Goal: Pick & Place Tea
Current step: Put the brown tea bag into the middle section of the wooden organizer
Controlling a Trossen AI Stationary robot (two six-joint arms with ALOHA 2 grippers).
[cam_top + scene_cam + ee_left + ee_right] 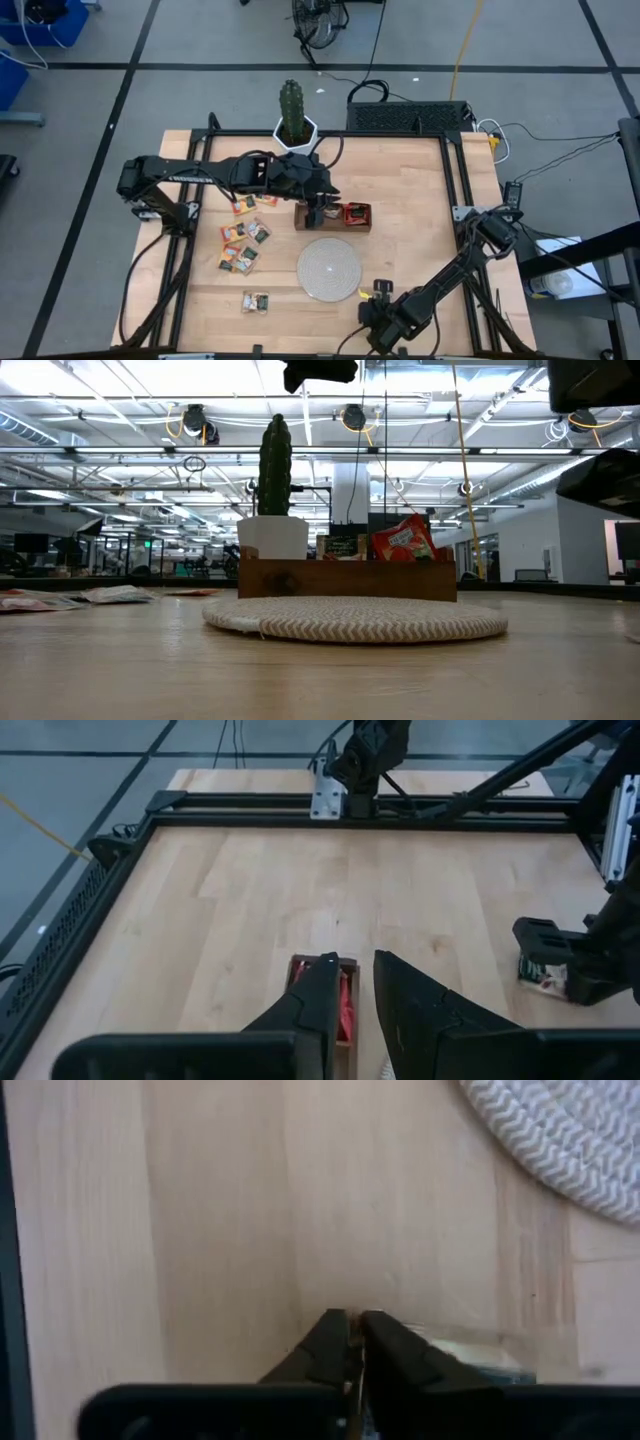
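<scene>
Several tea sachets lie flat on the table's left half, and one more lies near the front edge. A red sachet stands in the wooden tray. My left gripper hovers over the tray. Its fingers stand a narrow gap apart with nothing between them. My right gripper points steeply down at the table, just right of the woven disc. It is shut on a sachet there. My right gripper pinches a tea sachet between its two fingertips, at the sachet's pale edge. The fingers come from above, pointing steeply down. The rest of the sachet lies flat on the table beside the fingers.
A cactus in a white pot stands at the table's far edge behind the tray. A black metal frame borders the tabletop. Bare wood lies between the tray and the table's right side.
</scene>
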